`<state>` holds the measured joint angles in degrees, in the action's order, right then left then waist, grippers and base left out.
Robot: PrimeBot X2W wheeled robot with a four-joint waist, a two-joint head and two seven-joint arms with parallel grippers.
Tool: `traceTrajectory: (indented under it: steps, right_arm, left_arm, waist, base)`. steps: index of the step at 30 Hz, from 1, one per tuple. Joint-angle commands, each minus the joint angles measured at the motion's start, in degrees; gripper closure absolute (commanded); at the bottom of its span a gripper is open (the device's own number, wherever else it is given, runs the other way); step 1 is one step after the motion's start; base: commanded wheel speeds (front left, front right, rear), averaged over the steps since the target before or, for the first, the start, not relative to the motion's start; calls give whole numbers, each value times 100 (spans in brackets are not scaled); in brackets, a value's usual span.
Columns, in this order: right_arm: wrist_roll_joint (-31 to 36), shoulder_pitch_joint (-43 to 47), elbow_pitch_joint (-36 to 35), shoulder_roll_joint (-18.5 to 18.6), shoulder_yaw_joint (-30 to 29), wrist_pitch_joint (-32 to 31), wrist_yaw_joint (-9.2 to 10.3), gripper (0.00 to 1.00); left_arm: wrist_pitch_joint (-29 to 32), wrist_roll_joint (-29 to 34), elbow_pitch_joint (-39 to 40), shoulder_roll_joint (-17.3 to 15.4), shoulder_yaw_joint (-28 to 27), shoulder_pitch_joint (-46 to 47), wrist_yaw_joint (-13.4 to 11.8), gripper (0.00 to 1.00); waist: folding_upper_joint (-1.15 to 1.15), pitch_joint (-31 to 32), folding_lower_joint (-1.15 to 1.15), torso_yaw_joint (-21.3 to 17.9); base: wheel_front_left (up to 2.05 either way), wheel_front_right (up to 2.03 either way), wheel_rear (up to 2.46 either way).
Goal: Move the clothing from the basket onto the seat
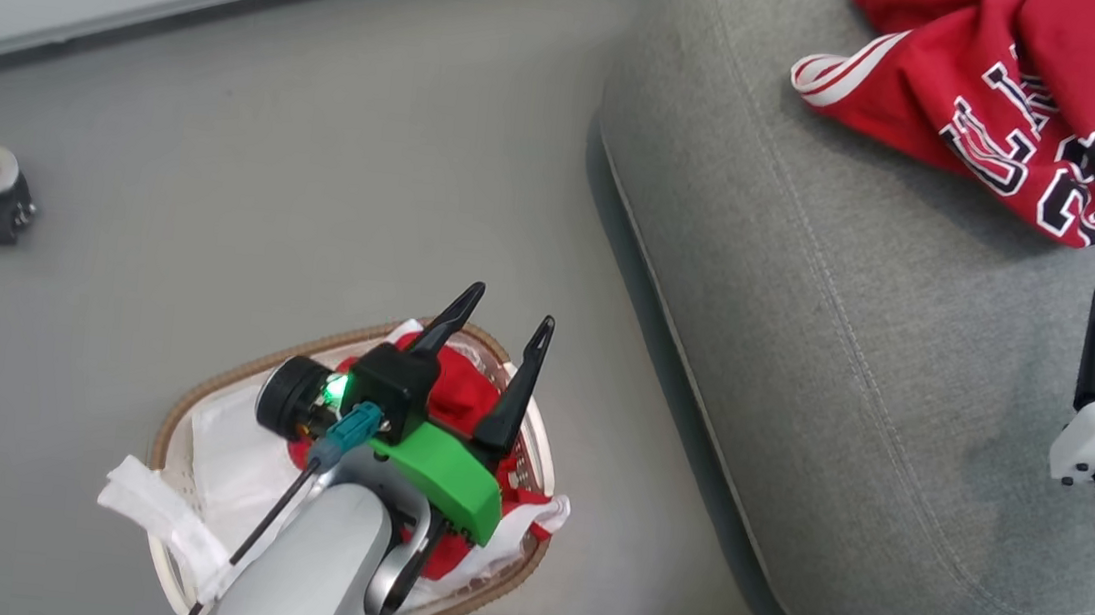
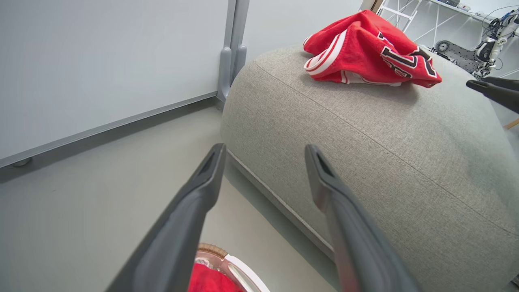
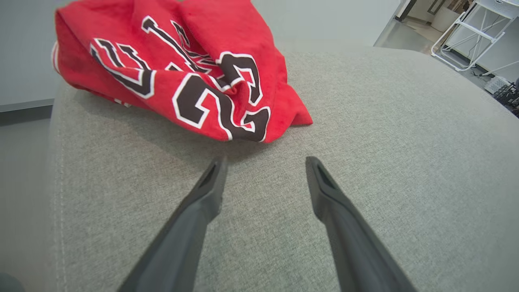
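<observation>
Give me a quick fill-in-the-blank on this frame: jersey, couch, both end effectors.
The jersey lying on the couch is ____ with dark lettering.
The left end effector hangs above the basket with its jaws ____.
The right end effector, open over the couch, holds ____.
Missing: red; open; nothing.

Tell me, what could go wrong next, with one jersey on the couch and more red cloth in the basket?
1. The open left gripper hangs over the basket, where a white liner lies around the red cloth; it might pinch the liner too and drag the basket along.
2. The open right gripper sits close to the jersey on the couch; pulling away, a finger could snag it.
</observation>
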<state>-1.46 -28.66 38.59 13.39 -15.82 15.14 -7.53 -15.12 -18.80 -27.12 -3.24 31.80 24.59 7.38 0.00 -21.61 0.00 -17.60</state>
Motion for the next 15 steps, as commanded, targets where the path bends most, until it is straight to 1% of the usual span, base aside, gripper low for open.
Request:
traceTrajectory:
  steps: [1,7,15]
  right_arm:
    - [-82,167,-170,-42,78,1,7,0]
    - [-331,471,-832,-291,568,1,7,0]
    - [-514,589,-1138,-698,1224,1,7,0]
  left_arm:
    - [-6,37,8,-11,-87,-144,19,0]
    - [-6,149,44,17,-451,-510,7,0]
    - [-6,213,135,25,-1103,-877,-188,0]
  waist:
    - [0,322,0,109]
    - [0,678,0,412]
    - [0,997,0,952]
  base:
    - [0,0,0]
    - [0,0,0]
    - [0,0,0]
